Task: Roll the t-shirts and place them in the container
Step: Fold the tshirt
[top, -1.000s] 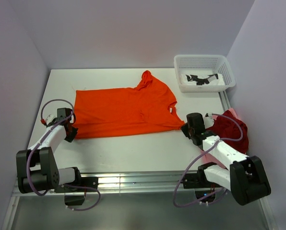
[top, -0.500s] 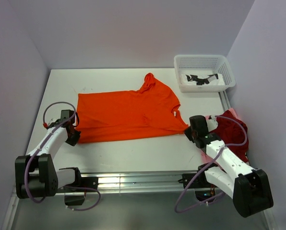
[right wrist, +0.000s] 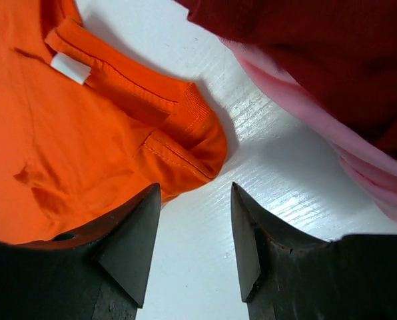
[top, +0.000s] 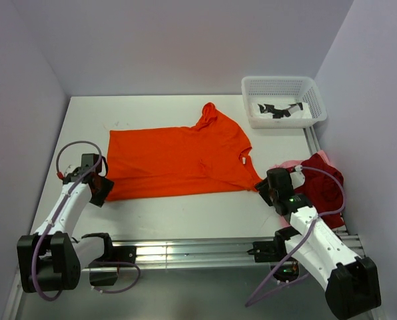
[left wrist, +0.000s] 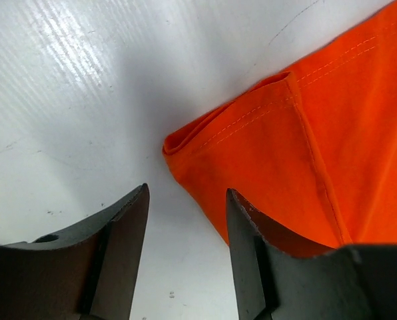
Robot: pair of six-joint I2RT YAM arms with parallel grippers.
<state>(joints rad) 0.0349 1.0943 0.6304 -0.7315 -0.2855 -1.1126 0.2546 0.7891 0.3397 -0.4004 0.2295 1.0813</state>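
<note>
The orange t-shirt lies spread flat across the middle of the desk, its hem toward the left edge and its collar toward the right edge, with one sleeve poking up toward the far edge. The left tool sits low at the shirt's near left corner. From its own camera the left tool has its two dark fingers standing apart with only bare desk between them, and the doubled-over hem corner of the orange t-shirt lies just ahead of the gap, so it grips nothing. Over on the right, the right tool is down at the shirt's near right corner by the collar. Its wrist view shows the right tool likewise parted and holding nothing, the pointed corner of the orange cloth just in front of the fingertips and a small white label on the neckband further in. Just beside that tool, at the right edge of the desk, a dark red t-shirt is bunched up on top of a pale pink t-shirt, both well crumpled. A white mesh basket stands at the far right corner with some black and white bits inside that I cannot make out.
</note>
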